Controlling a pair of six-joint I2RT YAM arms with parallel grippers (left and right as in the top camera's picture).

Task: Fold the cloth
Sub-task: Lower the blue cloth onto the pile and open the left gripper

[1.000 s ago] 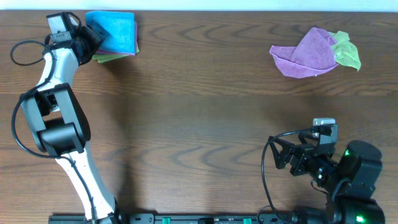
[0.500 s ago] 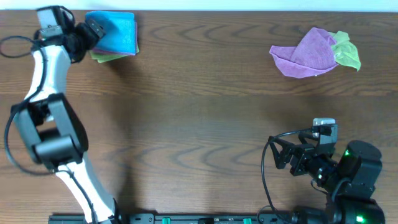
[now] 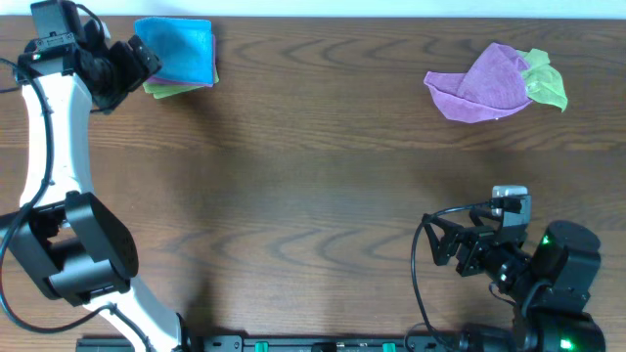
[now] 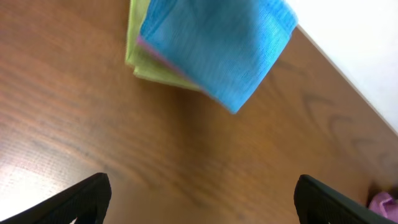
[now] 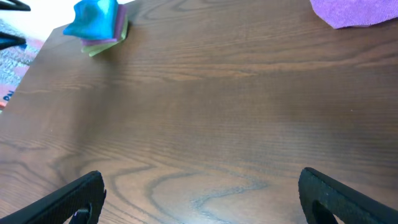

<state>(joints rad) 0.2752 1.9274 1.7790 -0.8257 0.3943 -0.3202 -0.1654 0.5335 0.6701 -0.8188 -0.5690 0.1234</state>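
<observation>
Gaping with nothing between its fingers, the left gripper point(image 3: 135, 61) hangs just beside the left edge of one folded stack point(image 3: 179, 59) at the far left of the table point(image 3: 313, 176). The stack has three layers: a blue cloth point(image 4: 217, 46) on top, a pink sliver, then a green layer beneath. The right gripper point(image 3: 442, 244), likewise spread and empty, sits near right, well apart from two crumpled cloths at the far right: a purple cloth point(image 3: 484, 86) with a green cloth point(image 3: 550, 86) touching its right side.
</observation>
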